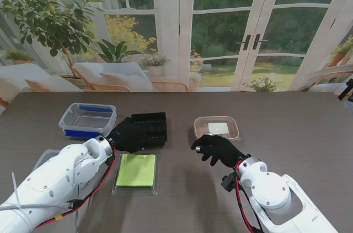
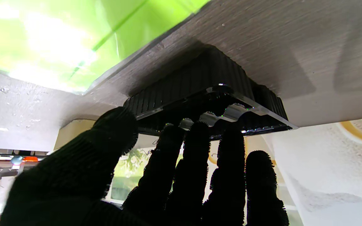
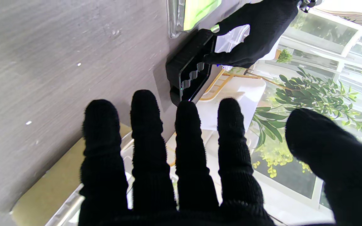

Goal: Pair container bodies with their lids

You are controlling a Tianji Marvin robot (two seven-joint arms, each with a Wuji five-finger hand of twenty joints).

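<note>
- The dark wooden table carries everything, with glass doors and a garden behind its far edge.
- A clear container with blue clips sits far left, just beside the black container.
- A clear lid with a green sheet lies flat nearer to me, between the two arms.
- The black ribbed container stands near the middle of the table; the left wrist view shows its rim and ribbed wall close up.
- A clear shallow container holding a pale sheet rests right of centre, well apart from the black one.
- The left hand is at the black container's near-left corner — fingertips touching the rim, thumb against the ribbed side; whether the grip has closed I cannot tell.
- The right hand hovers just nearer to me than the clear shallow container — fingers spread, holding nothing.
</note>
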